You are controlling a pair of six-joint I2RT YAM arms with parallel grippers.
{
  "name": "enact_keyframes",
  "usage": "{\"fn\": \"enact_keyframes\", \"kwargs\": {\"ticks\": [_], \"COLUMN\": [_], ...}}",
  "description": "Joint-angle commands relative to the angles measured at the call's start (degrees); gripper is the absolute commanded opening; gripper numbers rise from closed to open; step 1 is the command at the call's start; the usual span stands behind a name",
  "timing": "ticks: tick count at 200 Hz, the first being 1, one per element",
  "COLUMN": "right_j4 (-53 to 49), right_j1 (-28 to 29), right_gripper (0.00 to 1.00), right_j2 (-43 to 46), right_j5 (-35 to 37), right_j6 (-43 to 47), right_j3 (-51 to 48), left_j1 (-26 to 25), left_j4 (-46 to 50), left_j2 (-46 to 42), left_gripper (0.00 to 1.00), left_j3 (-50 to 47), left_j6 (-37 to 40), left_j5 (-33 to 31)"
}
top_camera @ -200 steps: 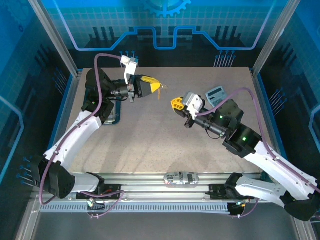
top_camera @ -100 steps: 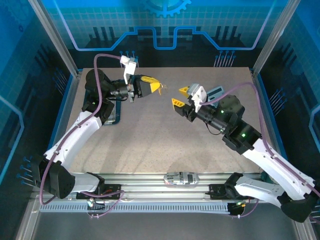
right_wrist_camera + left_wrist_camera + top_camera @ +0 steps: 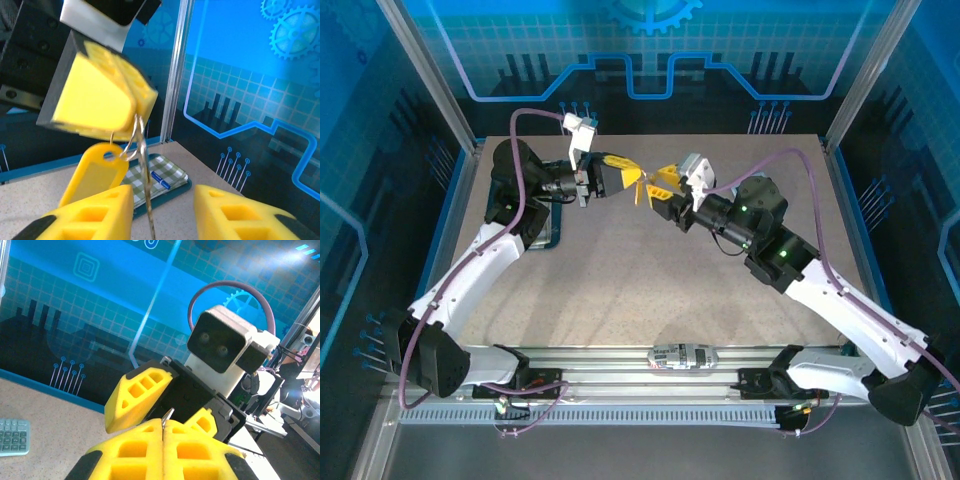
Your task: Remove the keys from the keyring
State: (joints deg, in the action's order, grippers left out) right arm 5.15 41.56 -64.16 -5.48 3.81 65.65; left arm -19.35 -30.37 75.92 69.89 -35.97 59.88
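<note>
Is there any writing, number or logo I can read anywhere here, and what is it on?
No text can be read clearly.
Keys of the calculator: too small to read.
The blue pen on the checked cloth: blurred.
The yellow keyring tag: nothing legible on the side shown.
The blue backdrop: drawn gears and lines, no words.

One key [image 3: 147, 200], one keyring [image 3: 95, 175], one calculator [image 3: 12, 437], one checked cloth [image 3: 155, 177] and two arms, left [image 3: 485, 255] and right [image 3: 820, 290].
</note>
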Motion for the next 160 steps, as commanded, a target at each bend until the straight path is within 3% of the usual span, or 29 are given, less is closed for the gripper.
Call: {"fn": "enact_keyframes", "kwargs": {"ticks": [1,35,62,83,139,160], "right_j4": [3.6,3.8,3.0,2.4,-6.7,-11.8], "right_j1": [-0.3,-0.1,0.4,0.5,1.0,1.2], "right_gripper": [0.33,0.20,0.00,0.00,0.00,0.00], "right_j2": [-0.8,-1.8,-2.2,-1.9,-0.6,-0.1], "right_j5": [-0.6,-0.5,0.5,2.4,5.8,7.1], "right_j6": [-0.7,-0.4,0.6,1.3,4.7,5.8], "right_j3": [2.8,3.5,3.7,3.6,5.7,7.0], "left_j1": [-0.5,-0.7,-0.7,-0.6,1.2,1.3], "left_j4": [-1.9,-1.9,-3.5,-3.5,3.2,11.3], "left_j2": [-0.2,-0.1,-0.1,-0.2,-3.2,-4.9], "left_gripper": [0.00,0.00,0.00,0.00,0.39,0.42], "left_j3": [-0.9,-1.2,-1.5,-1.5,-1.9,-0.4], "left_j6": [-0.2,-0.1,-1.2,-1.2,4.8,12.5], "left_j5": [1.2,0.8,0.1,-0.2,-3.6,-5.6]}}
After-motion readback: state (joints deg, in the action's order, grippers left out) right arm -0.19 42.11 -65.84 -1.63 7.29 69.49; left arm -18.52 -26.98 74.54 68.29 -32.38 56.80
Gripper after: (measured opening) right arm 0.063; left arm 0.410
